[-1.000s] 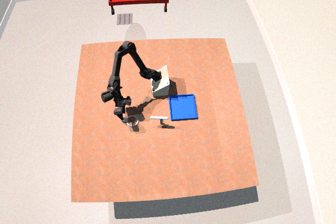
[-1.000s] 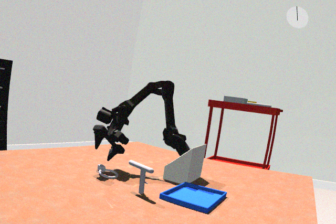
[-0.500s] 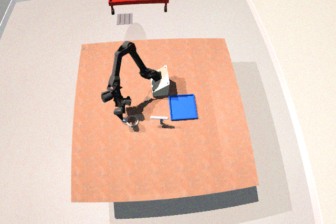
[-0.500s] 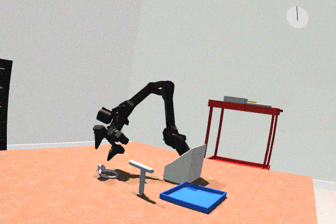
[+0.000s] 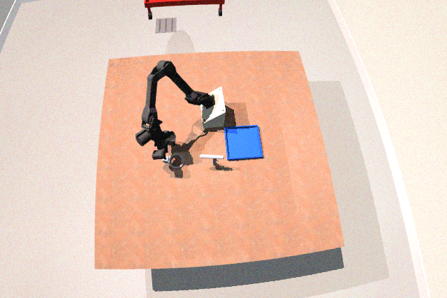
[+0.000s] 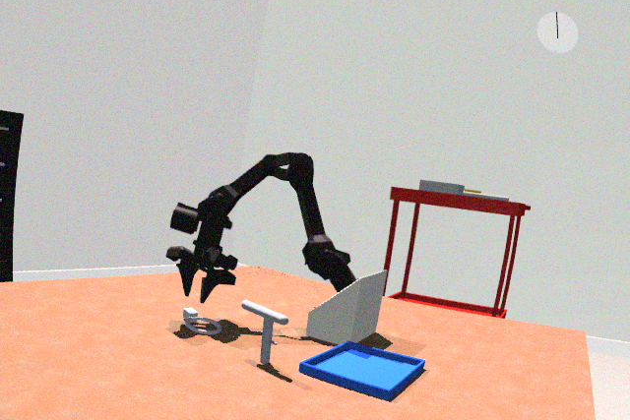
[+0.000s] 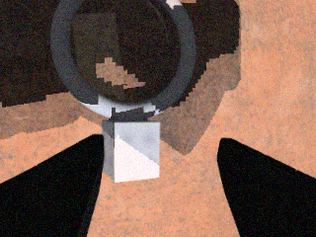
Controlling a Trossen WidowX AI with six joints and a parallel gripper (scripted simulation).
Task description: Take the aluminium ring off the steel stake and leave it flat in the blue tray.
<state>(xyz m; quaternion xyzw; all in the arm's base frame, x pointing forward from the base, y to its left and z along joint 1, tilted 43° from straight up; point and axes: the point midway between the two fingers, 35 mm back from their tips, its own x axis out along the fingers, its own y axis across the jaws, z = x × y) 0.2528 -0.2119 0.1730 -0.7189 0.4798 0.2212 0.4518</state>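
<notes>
Parted fingers, ring below, off stake

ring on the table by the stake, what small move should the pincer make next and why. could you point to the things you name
Probably shift slightly to centre over the tab, then lower: the open pincer [image 5: 165,158] [image 6: 196,298] [image 7: 162,146] hovers above the ring [image 5: 182,161] [image 6: 220,326] [image 7: 61,46], whose tab [image 6: 190,312] [image 7: 137,150] sits nearer one finger.

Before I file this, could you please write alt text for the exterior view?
A black robot arm's open gripper hangs above a tabbed metal ring, off the T-shaped stake; a blue tray sits to the right of the stake.
</notes>
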